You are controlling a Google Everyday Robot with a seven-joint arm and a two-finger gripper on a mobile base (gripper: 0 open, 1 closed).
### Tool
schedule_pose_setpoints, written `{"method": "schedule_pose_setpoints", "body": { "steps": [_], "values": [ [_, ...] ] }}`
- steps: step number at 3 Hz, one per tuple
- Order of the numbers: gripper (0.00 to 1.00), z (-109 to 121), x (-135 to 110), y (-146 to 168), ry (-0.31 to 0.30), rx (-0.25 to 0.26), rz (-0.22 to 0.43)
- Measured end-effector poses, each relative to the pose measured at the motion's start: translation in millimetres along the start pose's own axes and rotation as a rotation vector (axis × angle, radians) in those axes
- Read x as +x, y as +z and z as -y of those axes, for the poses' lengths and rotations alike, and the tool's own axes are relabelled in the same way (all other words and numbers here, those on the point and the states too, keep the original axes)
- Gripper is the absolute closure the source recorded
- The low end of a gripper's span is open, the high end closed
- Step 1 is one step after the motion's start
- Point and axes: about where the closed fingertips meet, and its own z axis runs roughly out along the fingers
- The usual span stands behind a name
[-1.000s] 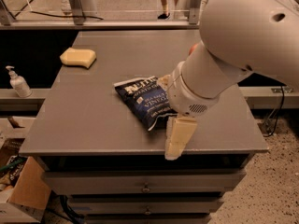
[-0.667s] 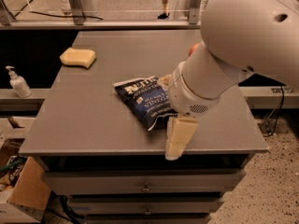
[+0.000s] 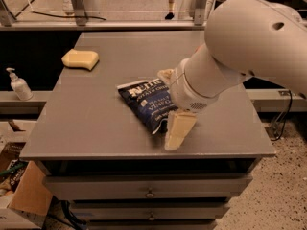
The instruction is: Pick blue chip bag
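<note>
The blue chip bag (image 3: 146, 99), dark navy with white lettering, lies flat near the middle of the grey table (image 3: 96, 123). My gripper (image 3: 168, 110) hangs over the bag's right half, at the end of the large white arm (image 3: 249, 47). It is open. One cream finger (image 3: 176, 130) stands at the bag's near edge, close to the table's front edge. The other finger (image 3: 165, 74) shows at the bag's far edge. The bag lies between them, and its right part is hidden by the wrist.
A yellow sponge (image 3: 80, 59) lies at the table's far left. A white pump bottle (image 3: 18, 84) stands on a lower shelf to the left. A cardboard box (image 3: 26, 195) sits on the floor at the lower left. Drawers (image 3: 148, 190) are under the tabletop.
The near finger has drawn back a little from the table's front edge toward the bag. The bag and the sponge have not moved.
</note>
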Motion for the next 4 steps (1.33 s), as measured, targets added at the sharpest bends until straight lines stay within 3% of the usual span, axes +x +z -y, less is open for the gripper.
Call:
{"method": "schedule_pose_setpoints", "body": {
  "steps": [1,2,4],
  "values": [
    [0.0,18.1,0.3,16.2,-0.003,0.025,0.007],
    [0.17,25.1,-2.4,27.0,0.009,0.032,0.021],
    [0.64,22.5,-9.1,30.9,0.054,0.053,0.096]
  ]
}}
